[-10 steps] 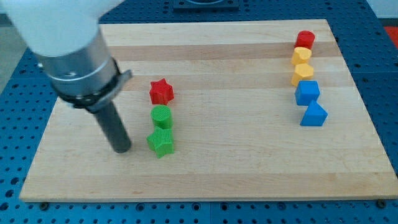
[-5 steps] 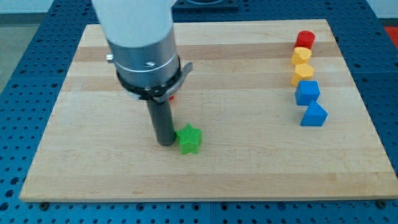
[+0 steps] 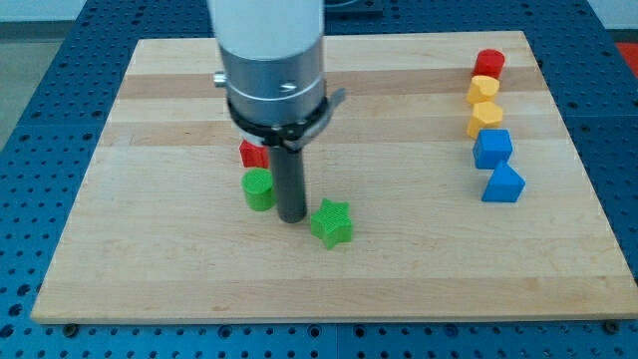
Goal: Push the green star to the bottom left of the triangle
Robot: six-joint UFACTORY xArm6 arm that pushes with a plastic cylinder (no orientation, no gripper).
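Currently the tabletop (image 3: 399, 289), a pale wooden board, fills most of the view and rests on a blue perforated base (image 3: 20, 299).

Arm housing (image 3: 271, 60): a white and grey cylinder coming down from the far edge, centre-left, and hiding part of the board behind it. No brand, label or writing can be read on it or anywhere else.

End effector: a plain dark rod (image 3: 289, 179) with no jaws, so nothing is clamped or held. My tip (image 3: 292, 218) sits on the board, just left of the green star (image 3: 331, 222) and just right of the green cylinder (image 3: 259, 188). Whether the tip touches the star I cannot tell.

Blocks, left group: green star nearest the camera, right of the rod; green cylinder left of the rod; a red block (image 3: 253, 154) just beyond the cylinder, partly hidden by the arm, shape not made out.

Blocks, right group, in a column near the right edge, near to far: blue triangle (image 3: 501, 184), blue block (image 3: 491, 148), yellow block (image 3: 484, 120), yellow block (image 3: 483, 90), red cylinder (image 3: 489, 63).

Green star lies well left of the blue triangle and slightly nearer.
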